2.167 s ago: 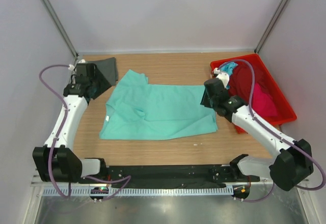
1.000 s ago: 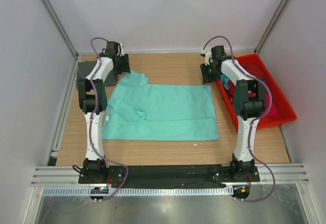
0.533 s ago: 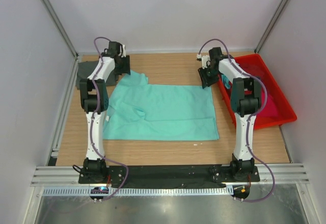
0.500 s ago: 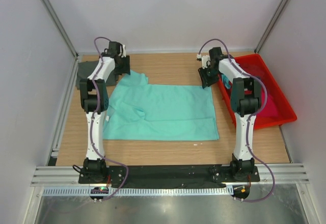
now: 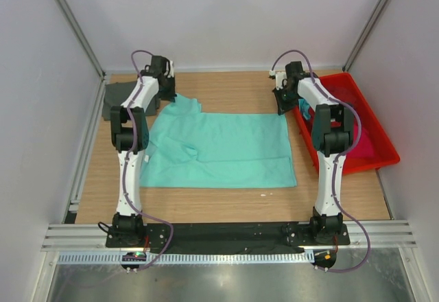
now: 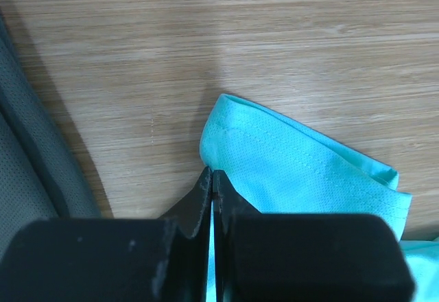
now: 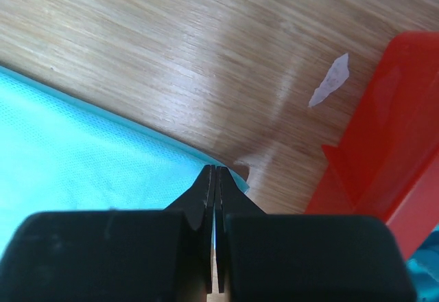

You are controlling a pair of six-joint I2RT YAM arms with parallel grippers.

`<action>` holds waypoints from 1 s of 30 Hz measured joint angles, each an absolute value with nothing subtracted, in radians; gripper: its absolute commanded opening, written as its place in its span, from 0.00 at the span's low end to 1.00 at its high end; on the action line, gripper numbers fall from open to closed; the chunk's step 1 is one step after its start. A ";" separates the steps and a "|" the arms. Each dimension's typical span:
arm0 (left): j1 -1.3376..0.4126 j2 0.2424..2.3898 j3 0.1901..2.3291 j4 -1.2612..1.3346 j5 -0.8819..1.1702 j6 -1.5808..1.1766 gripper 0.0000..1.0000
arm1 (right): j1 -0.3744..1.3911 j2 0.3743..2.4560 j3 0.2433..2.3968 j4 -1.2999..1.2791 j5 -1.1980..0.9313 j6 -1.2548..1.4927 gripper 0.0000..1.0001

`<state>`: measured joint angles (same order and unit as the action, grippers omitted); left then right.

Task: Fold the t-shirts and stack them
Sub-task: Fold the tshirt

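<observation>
A mint green t-shirt [image 5: 219,147] lies spread flat on the wooden table. My left gripper [image 5: 168,97] is at its far left corner, by the sleeve. In the left wrist view this gripper [image 6: 212,175] is shut, with a sliver of mint cloth [image 6: 302,171] between the jaws. My right gripper [image 5: 281,107] is at the shirt's far right corner. Seen from the right wrist, that gripper [image 7: 216,170] is shut on the corner's hem [image 7: 103,158]. A dark grey t-shirt [image 5: 115,101] lies folded at the far left. Maroon [image 5: 350,113] and pink [image 5: 365,144] shirts lie in the tray.
The red plastic tray [image 5: 384,159] stands along the table's right side, and its wall [image 7: 384,144] is close to the right gripper. The dark grey cloth [image 6: 27,171] lies just left of the left gripper. A small white scrap [image 7: 330,81] sits on the wood.
Both grippers were open over the shirt's far corners and have now shut on them. Both arms edged slightly, and the shirt's right edge shifted a little.
</observation>
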<state>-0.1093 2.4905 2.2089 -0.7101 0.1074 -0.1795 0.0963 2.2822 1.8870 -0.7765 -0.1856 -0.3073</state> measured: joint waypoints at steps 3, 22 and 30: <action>-0.110 2.475 2.201 -0.707 0.106 -0.187 0.00 | 0.099 2.276 1.871 -0.752 -0.185 -0.300 0.01; -0.109 2.215 1.938 -0.623 0.047 -0.205 0.00 | 0.137 2.057 1.629 -0.554 -0.067 -0.258 0.01; -0.109 2.072 1.763 -0.576 0.006 -0.202 0.00 | 0.150 1.929 1.427 -0.423 -0.029 -0.252 0.01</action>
<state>-0.1093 2.0716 1.7630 -0.5758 0.0059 -0.2024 0.1497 1.9293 1.4269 -0.4232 -0.0288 -0.2516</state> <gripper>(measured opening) 0.003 0.026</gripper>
